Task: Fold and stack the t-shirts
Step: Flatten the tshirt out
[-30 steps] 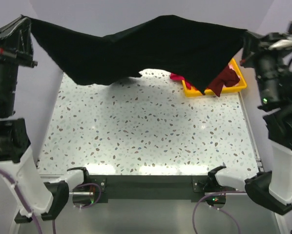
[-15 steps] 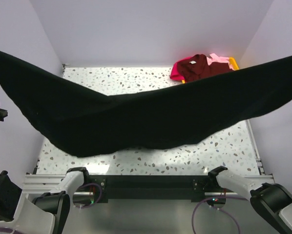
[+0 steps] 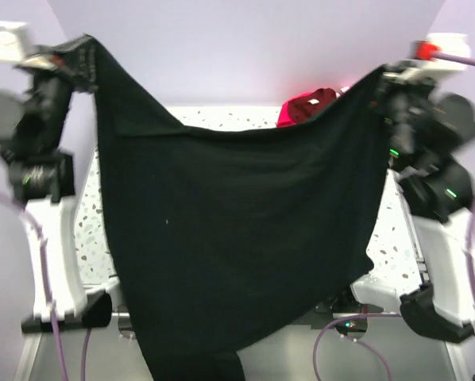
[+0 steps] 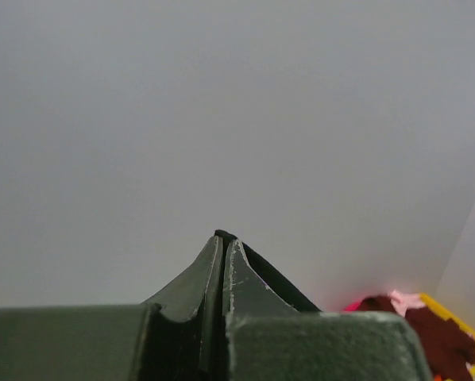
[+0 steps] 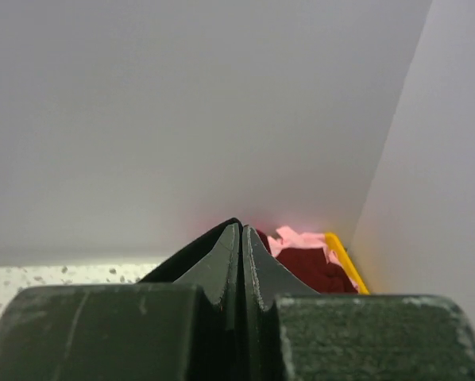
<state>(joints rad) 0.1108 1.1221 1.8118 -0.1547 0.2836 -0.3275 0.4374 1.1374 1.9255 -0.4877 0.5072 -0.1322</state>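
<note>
Black cloth takes most of the top view: the large black t-shirt [image 3: 237, 238] hangs like a curtain between the two arms, in front of the worktop [image 3: 86, 214], and its lower part falls down past the near edge, between the arm bases. The left pincer [image 3: 75, 54] is fully closed on the upper left corner of this shirt, high above the left edge of the worktop. In the left wrist view its two fingers [image 4: 210, 274] press together and a thin fold of black fabric comes out beside them. The right pincer [image 3: 387, 77] is closed in the same way on the upper right corner, above the right edge, and it sits a little lower in the top view than the left one. The top edge of the shirt sags between the two grips. Behind it, at the far right corner of the worktop, the dark maroon t-shirt [image 3: 313, 103] lies on a heap, with the magenta t-shirt [image 3: 287, 119] at its left side. The right wrist view shows the pale pink t-shirt [image 5: 301, 238] just behind the maroon one, at the yellow tray [image 5: 342, 258].
</note>
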